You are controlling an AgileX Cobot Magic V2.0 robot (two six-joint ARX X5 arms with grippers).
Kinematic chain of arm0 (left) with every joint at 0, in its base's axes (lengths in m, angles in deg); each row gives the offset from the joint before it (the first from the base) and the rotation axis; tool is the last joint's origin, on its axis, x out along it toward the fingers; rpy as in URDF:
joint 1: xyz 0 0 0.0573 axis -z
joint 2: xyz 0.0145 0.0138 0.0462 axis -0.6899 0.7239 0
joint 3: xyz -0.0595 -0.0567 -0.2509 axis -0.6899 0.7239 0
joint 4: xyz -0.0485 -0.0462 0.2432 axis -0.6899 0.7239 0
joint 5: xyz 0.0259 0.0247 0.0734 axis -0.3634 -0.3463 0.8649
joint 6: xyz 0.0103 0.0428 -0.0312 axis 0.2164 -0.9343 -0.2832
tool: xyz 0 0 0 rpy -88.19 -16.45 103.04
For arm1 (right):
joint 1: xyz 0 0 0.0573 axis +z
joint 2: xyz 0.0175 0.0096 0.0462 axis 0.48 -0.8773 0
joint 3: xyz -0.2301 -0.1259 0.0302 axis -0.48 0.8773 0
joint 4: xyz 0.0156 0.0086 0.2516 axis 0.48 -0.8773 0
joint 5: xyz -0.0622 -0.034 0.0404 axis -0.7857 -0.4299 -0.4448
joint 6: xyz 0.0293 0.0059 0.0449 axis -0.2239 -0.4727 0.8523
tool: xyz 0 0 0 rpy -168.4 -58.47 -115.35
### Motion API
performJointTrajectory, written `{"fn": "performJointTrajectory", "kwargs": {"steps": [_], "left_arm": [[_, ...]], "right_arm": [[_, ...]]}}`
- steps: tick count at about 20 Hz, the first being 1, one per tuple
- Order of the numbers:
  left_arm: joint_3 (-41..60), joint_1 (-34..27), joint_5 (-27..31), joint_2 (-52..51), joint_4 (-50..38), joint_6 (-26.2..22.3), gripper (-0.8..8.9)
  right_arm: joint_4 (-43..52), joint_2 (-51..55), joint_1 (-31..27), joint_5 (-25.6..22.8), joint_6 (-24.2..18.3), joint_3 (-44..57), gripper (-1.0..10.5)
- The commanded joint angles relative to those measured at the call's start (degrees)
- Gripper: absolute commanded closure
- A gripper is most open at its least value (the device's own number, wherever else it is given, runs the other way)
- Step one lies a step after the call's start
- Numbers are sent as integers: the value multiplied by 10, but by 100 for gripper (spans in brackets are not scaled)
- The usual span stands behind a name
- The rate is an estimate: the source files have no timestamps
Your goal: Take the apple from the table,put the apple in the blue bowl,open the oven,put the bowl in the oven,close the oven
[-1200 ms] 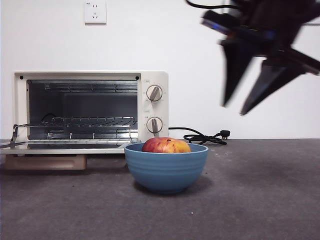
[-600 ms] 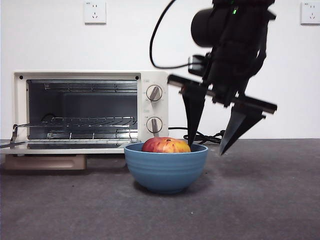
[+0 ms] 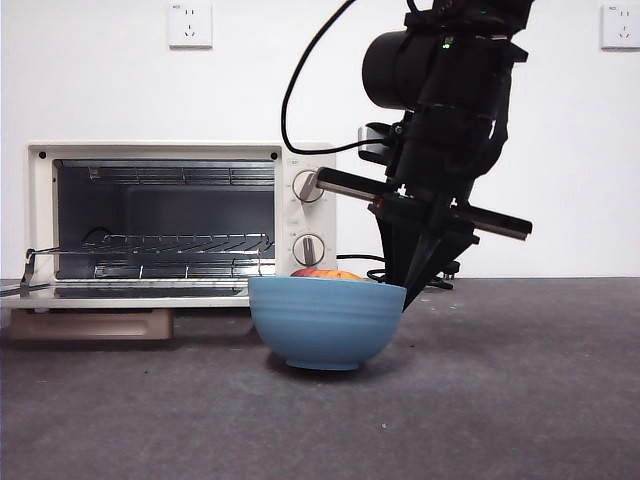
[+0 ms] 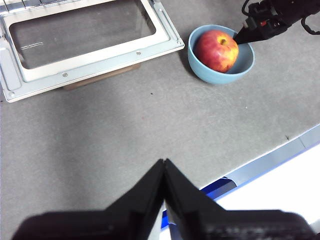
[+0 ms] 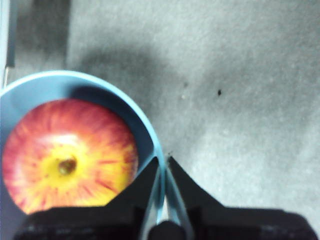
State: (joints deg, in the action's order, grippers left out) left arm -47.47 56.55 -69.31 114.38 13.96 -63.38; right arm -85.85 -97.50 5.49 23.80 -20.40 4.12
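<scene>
Your right gripper (image 3: 405, 293) is clamped on the rim of the blue bowl (image 3: 325, 325), which sits tilted on the table (image 3: 520, 380) with the apple (image 4: 216, 44) inside, just beside the open oven (image 3: 180, 220). Your left gripper (image 4: 164, 167) hangs well back, jaws together.

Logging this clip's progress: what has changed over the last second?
The right gripper came down from the upper right and closed on the blue bowl rim, tipping the bowl. The apple stays inside it, the oven stays open, and the left gripper waits shut.
</scene>
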Motion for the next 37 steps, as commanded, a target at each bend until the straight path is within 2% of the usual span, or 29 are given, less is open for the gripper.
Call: {"fn": "performJointTrajectory", "kwargs": {"steps": [1, 6, 10, 14, 18, 22, 25, 32, 37], "left_arm": [[-2, 2, 1, -2, -1, 2, 819], [-2, 1, 1, -2, -1, 2, 818], [-2, 2, -3, -2, -1, 14, 818], [-2, 2, -3, -2, -1, 19, 818], [-2, 2, -3, -2, -1, 8, 818], [-2, 1, -2, -2, -1, -1, 818], [-2, 2, -3, -2, -1, -9, 818], [-2, 2, -3, -3, -1, -9, 818], [-2, 2, -3, -3, -1, -9, 818]], "right_arm": [[-24, -3, 15, -11, -1, -37, 962], [-55, -3, 61, -52, -3, -146, 963], [-34, -24, 75, -53, 3, -222, 963], [-45, -109, 75, -53, 12, -331, 963], [-95, -226, 75, -55, 31, -496, 963], [-125, -300, 74, -82, 42, -612, 963], [-125, -318, 73, -108, 57, -625, 963], [-103, -337, 59, -115, 100, -624, 963], [-80, -337, 57, -126, 113, -624, 963]]}}
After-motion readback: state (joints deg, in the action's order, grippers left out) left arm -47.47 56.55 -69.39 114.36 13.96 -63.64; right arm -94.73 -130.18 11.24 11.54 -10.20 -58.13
